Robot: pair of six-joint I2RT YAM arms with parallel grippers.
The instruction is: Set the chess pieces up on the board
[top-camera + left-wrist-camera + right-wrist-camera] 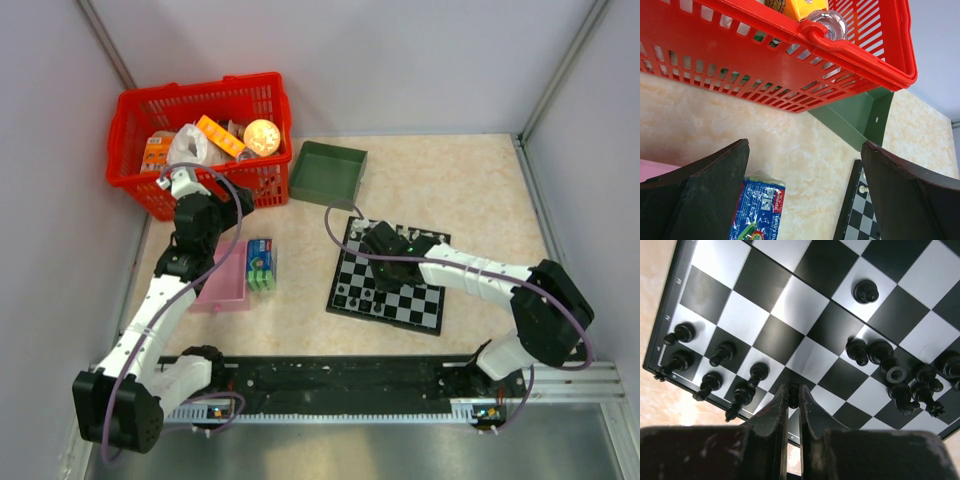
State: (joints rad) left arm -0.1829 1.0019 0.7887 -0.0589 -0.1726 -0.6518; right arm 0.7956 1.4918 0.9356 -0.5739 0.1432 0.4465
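The chessboard (400, 300) lies right of centre; it fills the right wrist view (790, 305). My right gripper (793, 395) is shut on a black chess piece (793, 389), held just over a dark square near the board's edge. Several black pieces (715, 360) stand in rows to its left, and a loose cluster of black pieces (900, 375) lies to its right. One black pawn (866, 291) stands alone. My left gripper (805, 200) is open and empty, hovering above the table near the red basket. A white piece (863, 189) shows on the board's corner.
A red basket (145, 170) with assorted items stands at the back left. A green tray (328, 172) sits beside it. A pink tray (225, 285) and a blue-green packet (261, 263) lie left of the board. Walls close in on both sides.
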